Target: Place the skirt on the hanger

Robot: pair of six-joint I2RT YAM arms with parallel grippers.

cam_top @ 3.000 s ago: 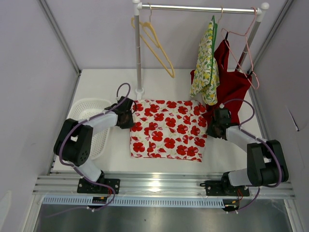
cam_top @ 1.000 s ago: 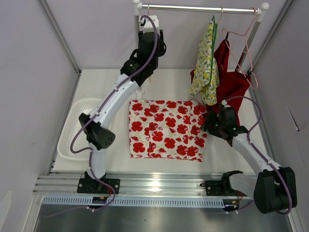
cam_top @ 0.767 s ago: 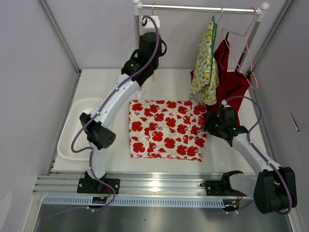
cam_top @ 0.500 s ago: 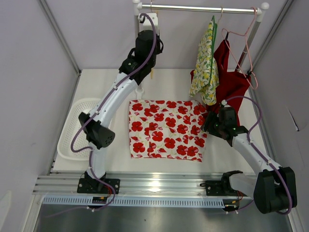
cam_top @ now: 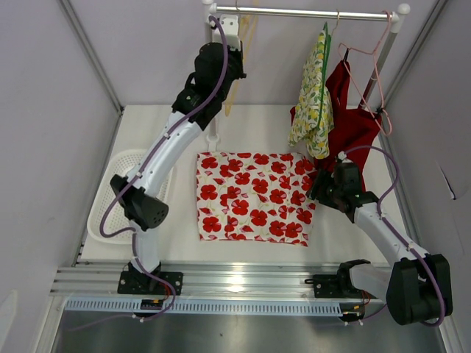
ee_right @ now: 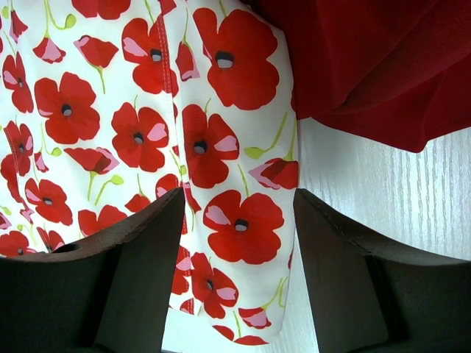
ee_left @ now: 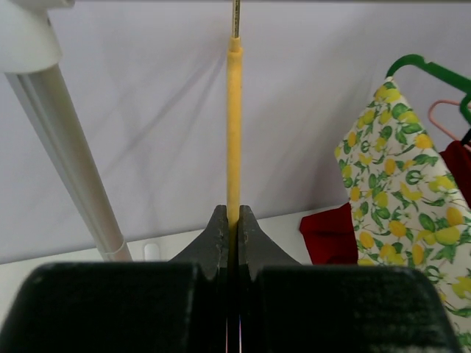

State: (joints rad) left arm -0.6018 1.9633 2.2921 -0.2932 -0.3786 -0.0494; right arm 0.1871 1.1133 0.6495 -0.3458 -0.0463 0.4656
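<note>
The skirt [cam_top: 254,195], white with red poppies, lies flat on the table between the arms. The yellow hanger [cam_top: 237,70] hangs from the rail [cam_top: 309,12] at the back left, seen edge-on in the left wrist view as a thin yellow bar [ee_left: 234,125]. My left gripper [cam_top: 224,62] is raised to it, and its jaws [ee_left: 230,213] are shut on the hanger below its hook. My right gripper [cam_top: 324,187] hovers open over the skirt's right edge [ee_right: 221,147], a finger on either side of the hem [ee_right: 239,213], not pinching it.
A lemon-print garment [cam_top: 313,103] on a green hanger [ee_left: 427,70] and a red garment [cam_top: 353,125] on a pink hanger [cam_top: 368,66] hang at the rail's right end. The rail's white pole [cam_top: 213,136] stands behind the skirt. A white basket [cam_top: 121,176] sits at the left.
My left gripper has risen from near the table to the yellow hanger and shut on it. The right arm has risen a little and its gripper has opened; the skirt has not moved.
</note>
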